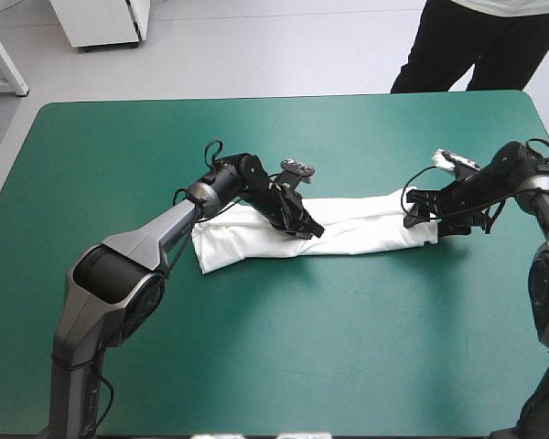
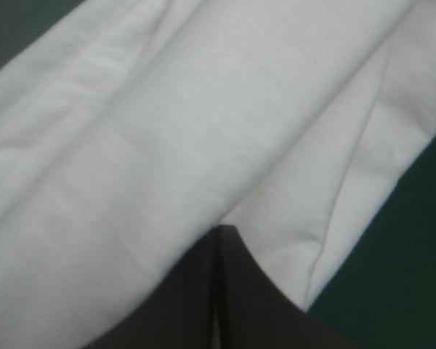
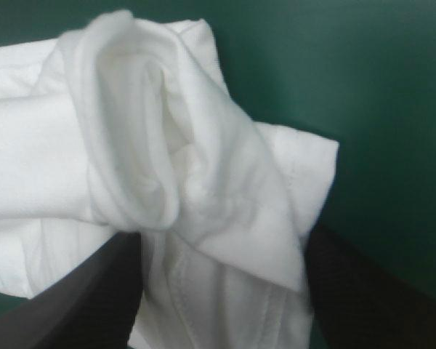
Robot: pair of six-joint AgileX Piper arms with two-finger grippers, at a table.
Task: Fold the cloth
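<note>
From my station I see the T-shirt [image 1: 366, 229] lying as a long, narrow folded strip across the middle of the teal-green table [image 1: 256, 347], running from left of centre over towards the right edge, its left end a little nearer to me than its right. My left gripper [image 1: 309, 227] sits on top of the strip roughly halfway along; in its wrist view the two black fingers [image 2: 254, 305] meet in a single point with white cloth spread flat beneath and ahead of them, so I read it as closed, and I cannot make out any fabric pinched between them. My right gripper [image 3: 221, 240] is at the strip's right end, spread wide, one black finger on either side of a bunched, raised fold of the shirt with a stitched hem showing beside it.
</note>
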